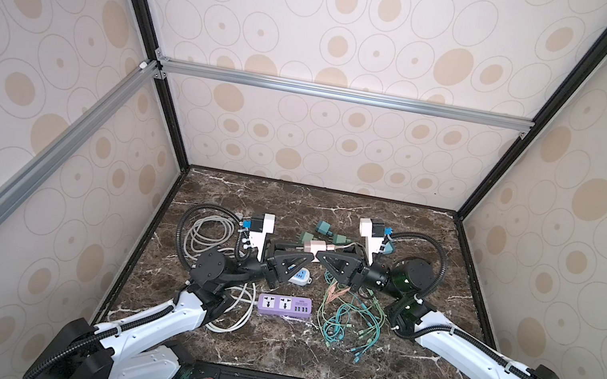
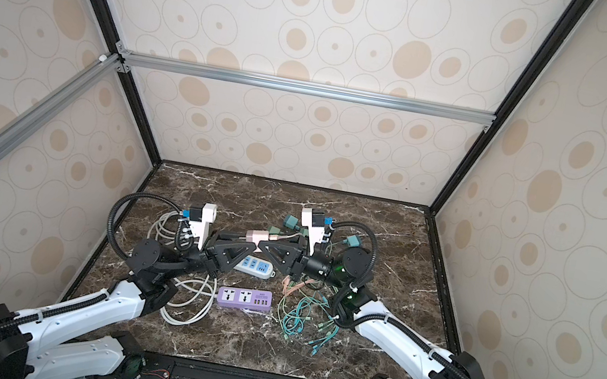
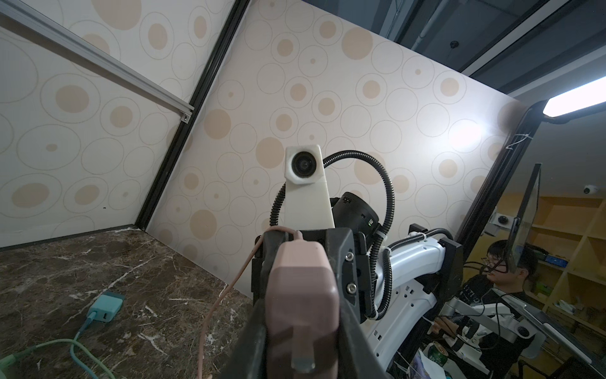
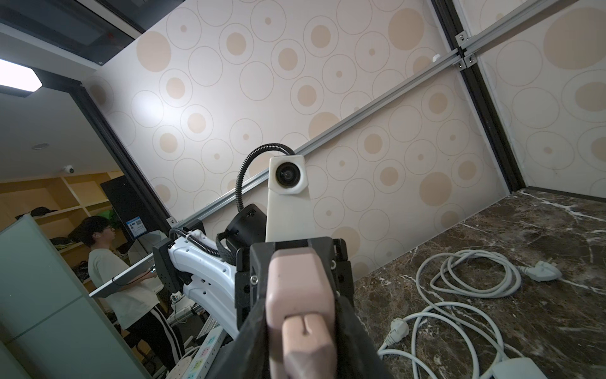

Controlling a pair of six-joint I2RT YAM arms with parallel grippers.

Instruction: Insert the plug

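**Brown marble tabletop, two grippers nose to nose on one pink charger**

Brown marble tabletop [image 1: 264,352] inside a polka-dot booth, with both arms meeting in mid-air above the middle of it. Starting at the business end: the left gripper [image 1: 306,246] is clamped on a pink charger block [image 1: 311,245]. The right gripper [image 1: 330,248] is pinched onto the pink USB plug [image 1: 328,247], which sits right at the block's end. I honestly can't tell from any view whether it's fully seated.

The left wrist view catches the pink cable [image 3: 226,290] drooping off the plug. The right wrist view gives you the plug's grooved back end instead.

The top views fill in the rest:
- a white-and-blue power strip [image 2: 256,266] under the grippers
- a purple power strip [image 1: 285,306] nearer the arm bases
- a tangle of green cables [image 1: 348,321] to the right
- a coiled white cord [image 1: 205,232] to the left
- green chargers [image 1: 324,228] behind

Only the wrist cams see out of the booth, to a seated person [image 3: 498,265] and a standing person [image 4: 105,249].
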